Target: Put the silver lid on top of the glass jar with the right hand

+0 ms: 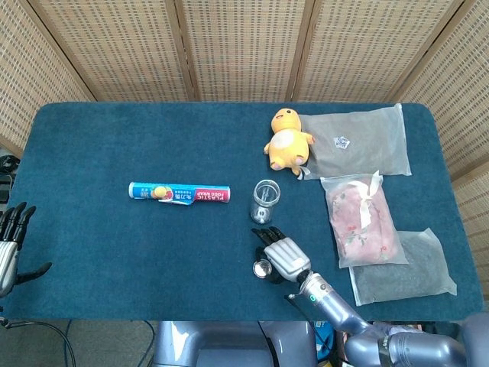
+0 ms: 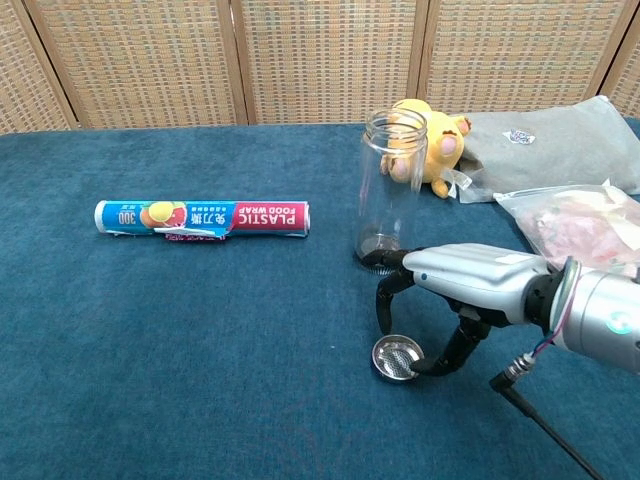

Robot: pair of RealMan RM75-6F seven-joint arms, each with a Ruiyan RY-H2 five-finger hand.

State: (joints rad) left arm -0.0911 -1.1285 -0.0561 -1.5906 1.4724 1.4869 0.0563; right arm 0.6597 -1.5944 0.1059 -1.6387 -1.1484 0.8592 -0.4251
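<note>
The glass jar (image 1: 264,201) (image 2: 392,190) stands upright and open at the table's middle. In front of it the silver lid (image 1: 263,268) (image 2: 397,357) lies on the blue cloth, hollow side up. My right hand (image 1: 280,257) (image 2: 450,288) hovers at the lid's right side, fingers curved down and spread around it; the thumb's tip (image 2: 430,366) is at the lid's right edge, the index fingertip is at its far rim, the others reach toward the jar's base. It holds nothing. My left hand (image 1: 9,245) rests open at the table's left edge, seen only in the head view.
A roll of plastic food wrap (image 1: 179,193) (image 2: 202,218) lies left of the jar. Behind the jar sits a yellow plush toy (image 1: 287,138) (image 2: 433,141). Three plastic bags lie along the right side: grey (image 1: 356,141), pink (image 1: 360,221) and dark grey (image 1: 402,267).
</note>
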